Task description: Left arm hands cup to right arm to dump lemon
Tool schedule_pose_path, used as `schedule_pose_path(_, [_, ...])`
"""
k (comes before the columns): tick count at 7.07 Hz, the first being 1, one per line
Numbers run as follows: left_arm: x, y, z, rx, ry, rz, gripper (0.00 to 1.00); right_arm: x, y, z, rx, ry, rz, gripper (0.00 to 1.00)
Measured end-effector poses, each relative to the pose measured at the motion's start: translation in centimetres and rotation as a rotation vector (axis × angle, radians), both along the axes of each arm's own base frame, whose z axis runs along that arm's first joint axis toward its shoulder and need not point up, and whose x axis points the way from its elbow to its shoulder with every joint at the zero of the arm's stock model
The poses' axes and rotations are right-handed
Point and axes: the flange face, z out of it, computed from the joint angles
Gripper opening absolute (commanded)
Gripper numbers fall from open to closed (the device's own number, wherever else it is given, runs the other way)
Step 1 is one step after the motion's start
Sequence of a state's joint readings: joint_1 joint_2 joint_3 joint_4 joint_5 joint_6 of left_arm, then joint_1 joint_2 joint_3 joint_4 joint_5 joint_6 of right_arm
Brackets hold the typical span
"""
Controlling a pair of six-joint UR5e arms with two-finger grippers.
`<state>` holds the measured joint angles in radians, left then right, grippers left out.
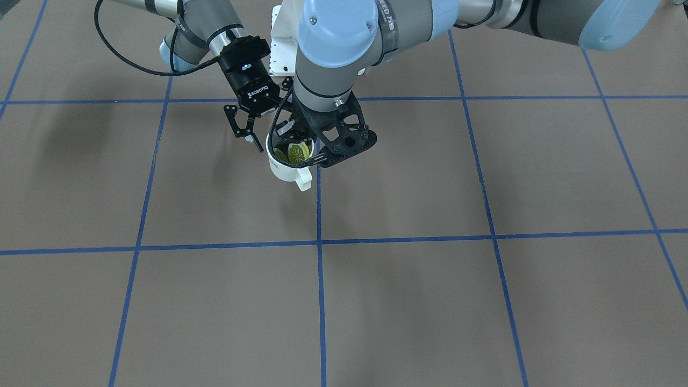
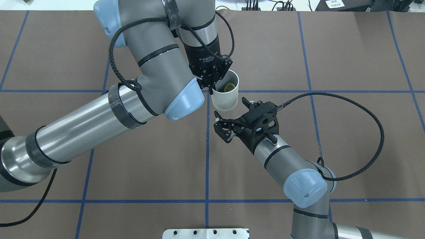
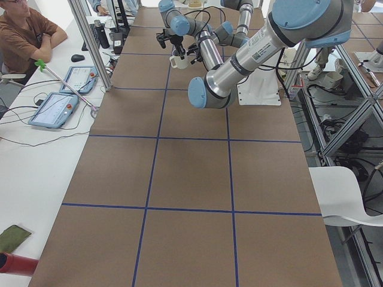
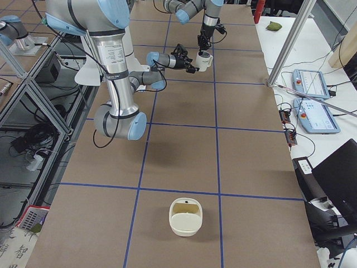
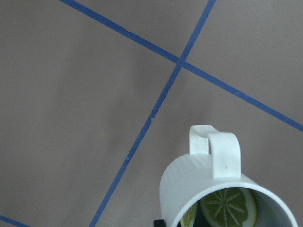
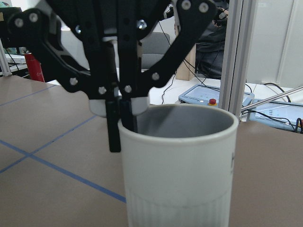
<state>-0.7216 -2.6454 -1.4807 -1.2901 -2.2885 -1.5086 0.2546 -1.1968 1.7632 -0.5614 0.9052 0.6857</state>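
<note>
You have open room all around the small white ceramic mug [image 2: 225,98], held over the brown table with blue tape lines [image 2: 332,139]; the left arm's black perforated gripper [image 2: 210,87] pinches its rim; the yellow-green lemon slice [image 2: 229,87] lies inside; the right arm's black ROBOTIQ gripper [image 2: 230,111] is just beside the mug, fingers spread wide, holding nothing.

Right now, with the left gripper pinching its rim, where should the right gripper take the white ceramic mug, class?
Take the white ceramic mug across its bare round body, below the rim, from the robot's side. The black left gripper occupies the rim, the handle points away from the robot, and the open black right gripper faces that free wall.
</note>
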Motion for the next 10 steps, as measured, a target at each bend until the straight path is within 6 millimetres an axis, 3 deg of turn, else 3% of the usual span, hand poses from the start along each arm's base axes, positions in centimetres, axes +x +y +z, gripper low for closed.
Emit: schedule_pose_path(10, [-0.2, 2.4, -0.5, 0.005, 0.028, 0.028, 0.0, -0.5, -0.4, -0.2, -0.003, -0.002, 0.022, 0.98])
